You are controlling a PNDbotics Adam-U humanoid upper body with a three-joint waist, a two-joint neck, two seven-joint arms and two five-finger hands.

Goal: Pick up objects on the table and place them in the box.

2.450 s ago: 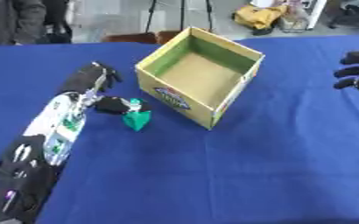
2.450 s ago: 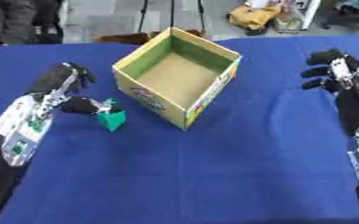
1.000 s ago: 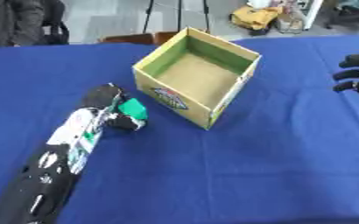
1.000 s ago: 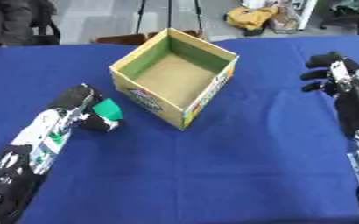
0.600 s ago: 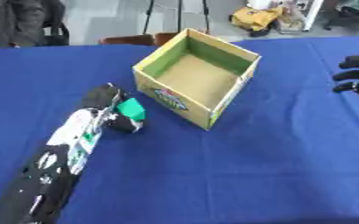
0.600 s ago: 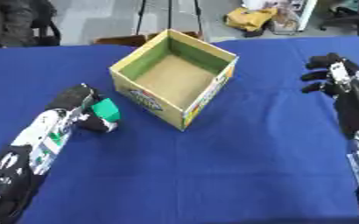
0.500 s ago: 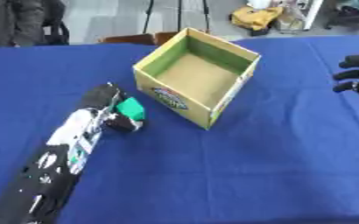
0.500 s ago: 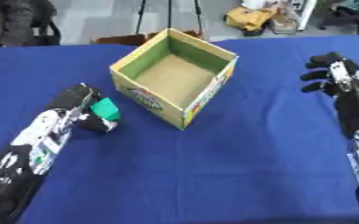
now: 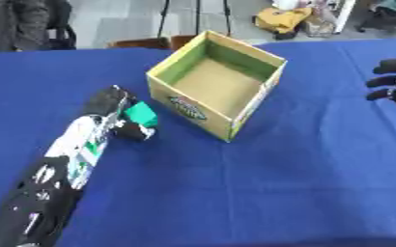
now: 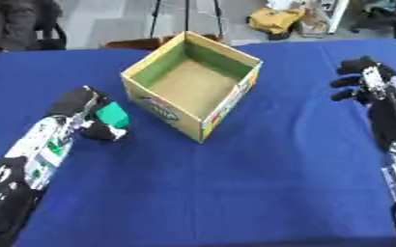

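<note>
Beside box (image 9: 217, 89) — left robot hand (image 9: 117, 113) pinching green object (image 9: 140, 114) | right robot hand (image 10: 363, 82) spread

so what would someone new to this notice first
Probably the open cardboard box, standing empty near the middle of the blue table. Just left of it, the left hand is curled round a green object. The right hand hovers at the right edge, holding nothing.
</note>
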